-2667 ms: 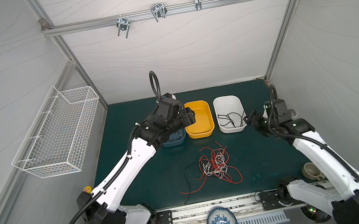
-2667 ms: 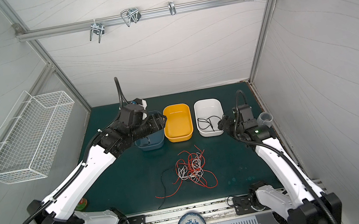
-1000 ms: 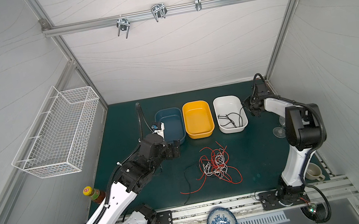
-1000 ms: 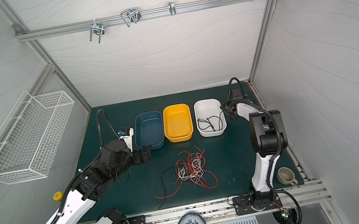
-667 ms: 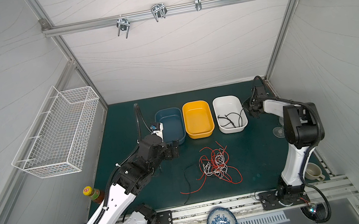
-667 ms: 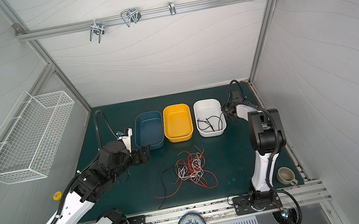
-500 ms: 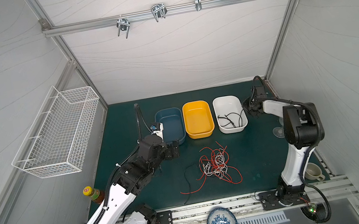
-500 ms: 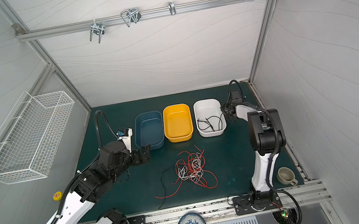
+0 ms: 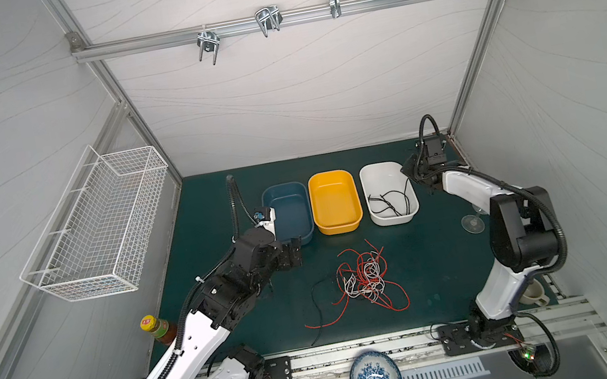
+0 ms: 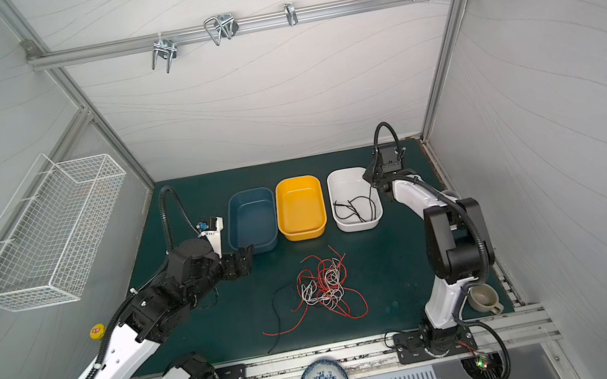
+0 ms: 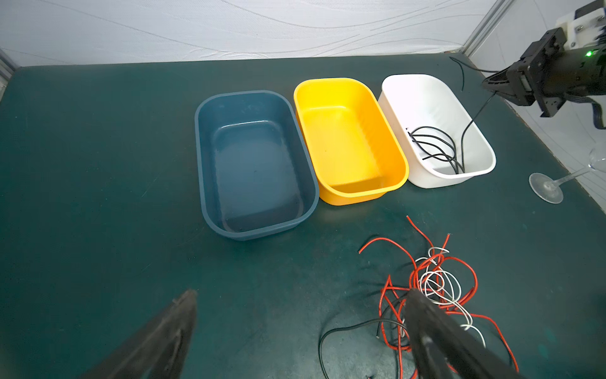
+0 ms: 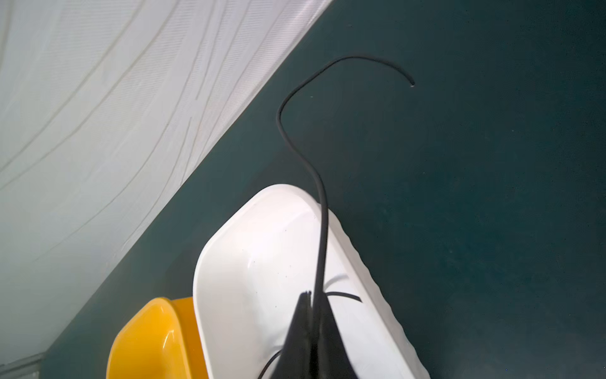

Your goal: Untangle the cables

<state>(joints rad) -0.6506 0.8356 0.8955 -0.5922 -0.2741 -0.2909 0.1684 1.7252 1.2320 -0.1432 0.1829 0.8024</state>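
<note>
The right hand [image 12: 314,295] is clamped on a black cable [image 12: 323,210] over the white bin [image 12: 229,249]. The left hand [image 11: 301,292] is spread (jaws wide apart) near the cable tangle [image 11: 437,279].

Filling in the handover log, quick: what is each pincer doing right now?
Left pincer: open, holding nothing.
Right pincer: closed on a black cable.

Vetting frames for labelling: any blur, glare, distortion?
Left wrist view: left gripper out of focus up close; sheen on blue bin floor. Right wrist view: right gripper dark, soft-edged; black cable sharp. Both top views: wide-angle splay of walls, even light, cable tangle nearly shadowless.
</note>
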